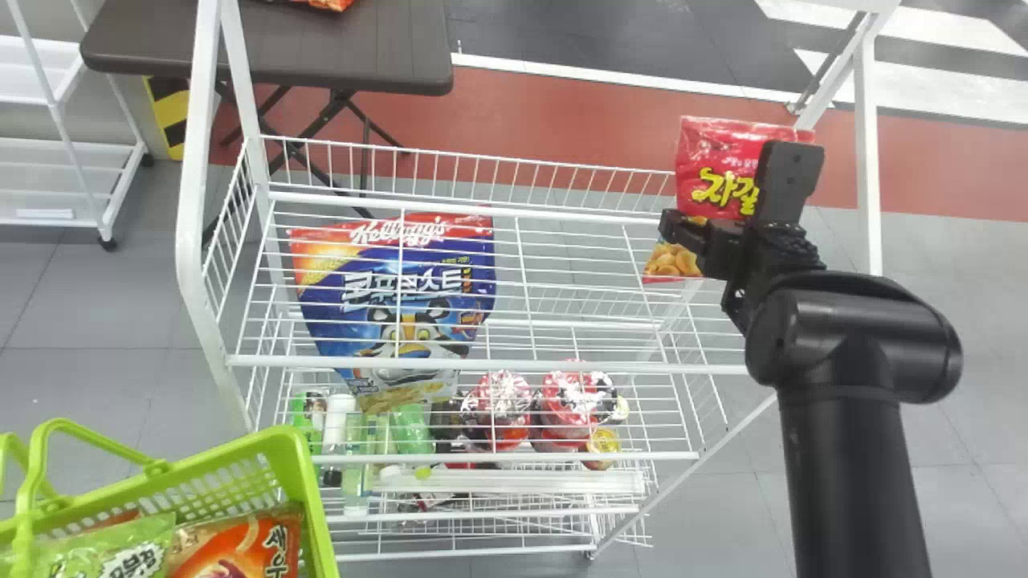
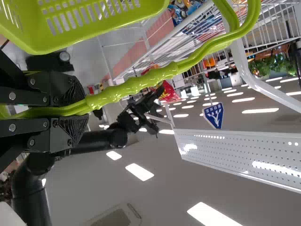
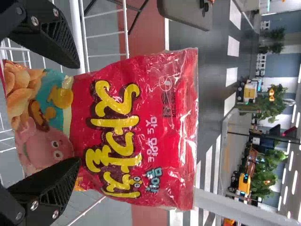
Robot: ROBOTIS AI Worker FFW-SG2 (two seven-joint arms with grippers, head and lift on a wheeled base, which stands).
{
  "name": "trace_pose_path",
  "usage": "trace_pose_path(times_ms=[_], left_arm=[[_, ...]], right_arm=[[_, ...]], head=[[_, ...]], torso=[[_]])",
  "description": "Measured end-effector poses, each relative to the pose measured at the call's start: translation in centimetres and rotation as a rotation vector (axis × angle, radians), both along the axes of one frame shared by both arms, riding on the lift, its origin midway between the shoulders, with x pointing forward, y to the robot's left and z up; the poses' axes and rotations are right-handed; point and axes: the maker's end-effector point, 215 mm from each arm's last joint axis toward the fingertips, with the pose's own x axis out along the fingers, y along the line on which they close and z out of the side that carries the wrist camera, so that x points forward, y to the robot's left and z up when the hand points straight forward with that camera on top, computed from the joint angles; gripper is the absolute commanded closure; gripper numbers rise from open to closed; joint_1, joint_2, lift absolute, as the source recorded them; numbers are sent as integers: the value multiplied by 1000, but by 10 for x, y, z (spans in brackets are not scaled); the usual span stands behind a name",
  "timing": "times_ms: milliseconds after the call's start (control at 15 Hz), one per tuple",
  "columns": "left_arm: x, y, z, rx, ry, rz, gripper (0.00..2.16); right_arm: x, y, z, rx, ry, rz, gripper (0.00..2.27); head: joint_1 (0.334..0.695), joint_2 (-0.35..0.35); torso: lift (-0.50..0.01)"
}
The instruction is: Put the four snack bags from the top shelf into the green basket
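In the head view my right gripper (image 1: 729, 193) is at the right end of the white rack's top shelf (image 1: 466, 365), in front of a red snack bag (image 1: 711, 168). The right wrist view shows this red bag (image 3: 141, 127), with my right gripper (image 3: 70, 115) open, one finger towards each side edge of it. At the head view's lower left is the green basket (image 1: 309, 482), holding an orange snack bag (image 1: 241, 550) and a green one (image 1: 120, 550). In the left wrist view my left gripper (image 2: 84, 113) is shut on the basket's handle (image 2: 141, 84).
A blue cereal bag (image 1: 401, 297) shows through the top shelf's wires, with bottles (image 1: 341, 417) and red-lidded cups (image 1: 498, 401) lower down. The rack's white posts (image 1: 867, 160) rise beside the right gripper and at the left. Behind stands a dark table (image 1: 321, 48).
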Motion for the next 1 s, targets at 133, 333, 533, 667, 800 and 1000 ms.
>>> trace_pose_path(times_ms=[133, 333, 533, 667, 800, 1000], left_arm=[[-1, 4, -1, 2, 4, 9, 2148], [-1, 5, -2, 2, 4, 13, 2148], [0, 2, -2, -2, 4, 9, 2148], [0, 2, -2, -3, 4, 8, 2148], [0, 2, -1, -3, 3, 8, 2148], [0, 1, -1, -4, 3, 7, 2148]], right_arm=[[-1, 0, -7, 9, 22, -2, 2169], [-14, 0, -18, 24, 52, -8, 2256], [-25, -7, -8, 22, 27, -19, 2256], [-32, -12, -4, 33, 12, -26, 2256], [-43, -6, 1, 61, -9, -7, 2256], [-66, 37, 45, 111, -106, 92, 2256]], head=[[695, -217], [695, -218], [695, -235], [695, -245], [695, -245], [695, -194]], torso=[[0], [0], [0], [0], [0], [0]])
